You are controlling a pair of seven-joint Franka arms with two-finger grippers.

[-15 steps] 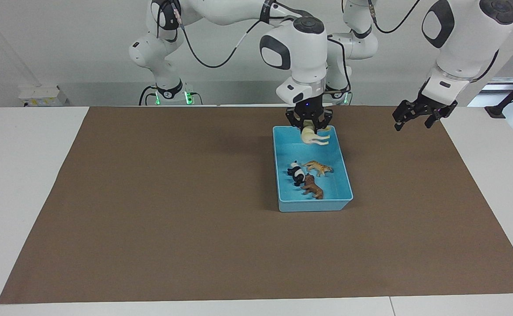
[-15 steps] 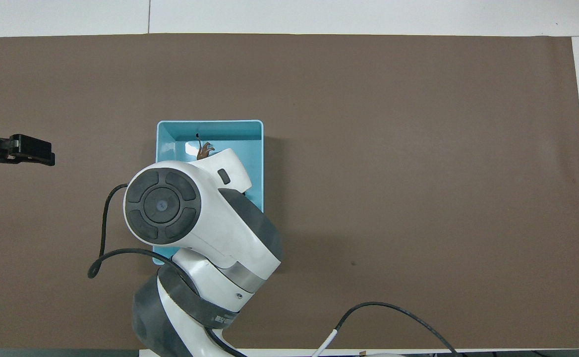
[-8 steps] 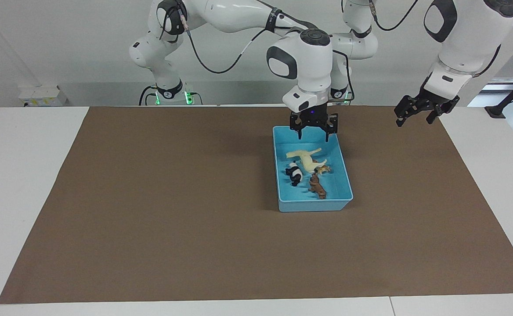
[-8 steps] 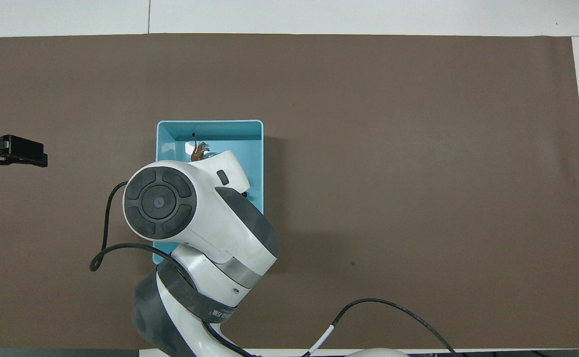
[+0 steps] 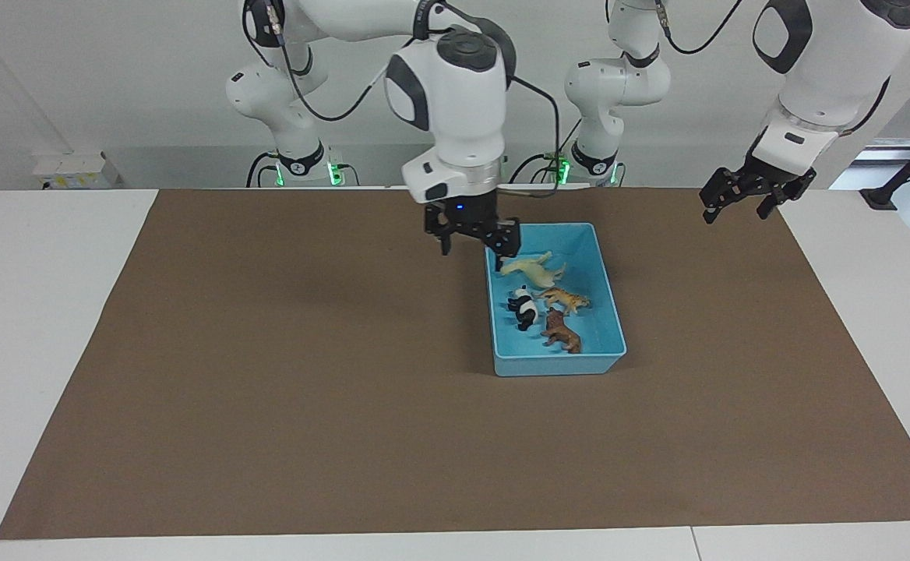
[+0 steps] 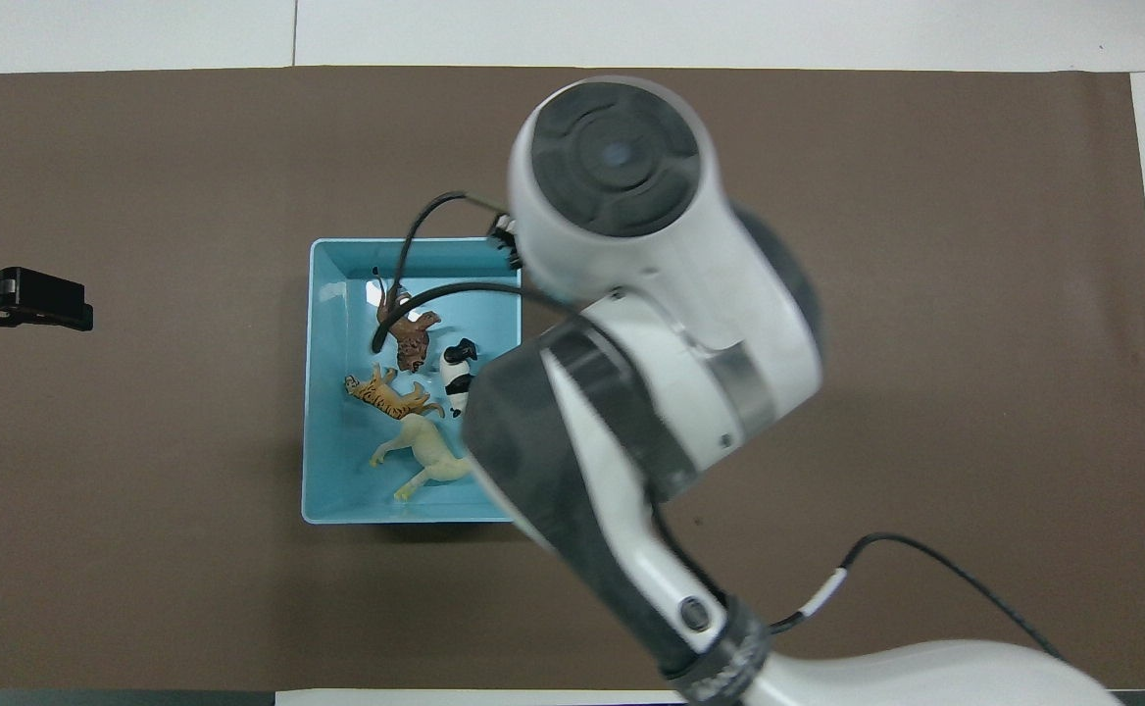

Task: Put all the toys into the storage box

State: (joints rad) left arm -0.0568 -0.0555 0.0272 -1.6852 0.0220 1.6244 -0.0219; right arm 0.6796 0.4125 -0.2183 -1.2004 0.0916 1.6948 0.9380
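I read all four toys as lying in the storage box [image 5: 611, 312], right of frame centre: horse [image 5: 531, 267] uppermost, panda [image 5: 524, 308] and tiger [image 5: 564, 298] below it, brown animal [image 5: 562, 333] lowest. My right claw [image 5: 470, 238] hangs released and empty over the box's upper-left rim, the horse just lower-right of it. My left claw [image 5: 745, 204] waits released, upper right, above the surface [image 5: 268, 389].

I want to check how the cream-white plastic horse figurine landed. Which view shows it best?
The facing view: the cream-white plastic horse figurine shows whole, lying on its side in the light blue plastic storage box. In the overhead view the right arm covers part of the horse.
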